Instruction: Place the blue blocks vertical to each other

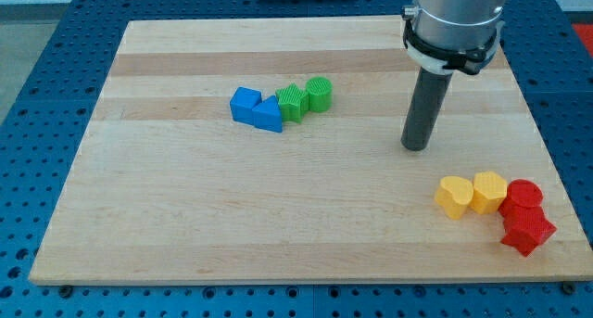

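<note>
Blue blocks (257,109) touching, well left of my tip (414,148); no gripper fitted.

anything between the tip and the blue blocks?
Nothing visible. My tip sits at the view's right, with bare board across to the blue blocks. The green blocks touch their right side, slightly higher, off the direct line.

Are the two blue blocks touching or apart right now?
Touching: the blue cube and blue triangular block sit side by side, no board showing between them. My tip is far right.
</note>
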Controlling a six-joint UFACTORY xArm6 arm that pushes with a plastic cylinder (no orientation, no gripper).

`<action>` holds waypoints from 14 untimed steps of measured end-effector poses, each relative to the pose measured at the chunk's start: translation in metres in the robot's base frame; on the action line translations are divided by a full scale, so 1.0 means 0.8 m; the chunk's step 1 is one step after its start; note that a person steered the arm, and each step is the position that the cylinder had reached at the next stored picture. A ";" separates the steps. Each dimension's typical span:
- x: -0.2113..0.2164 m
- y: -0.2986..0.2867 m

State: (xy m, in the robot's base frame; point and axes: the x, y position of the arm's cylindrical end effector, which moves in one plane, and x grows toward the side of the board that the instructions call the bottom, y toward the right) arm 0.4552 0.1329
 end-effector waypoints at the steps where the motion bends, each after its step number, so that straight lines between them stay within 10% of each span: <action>1: -0.004 -0.002; 4: -0.244 -0.113; 6: -0.229 -0.252; 11: -0.216 -0.299; 14: -0.079 -0.295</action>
State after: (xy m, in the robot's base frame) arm 0.3924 -0.1027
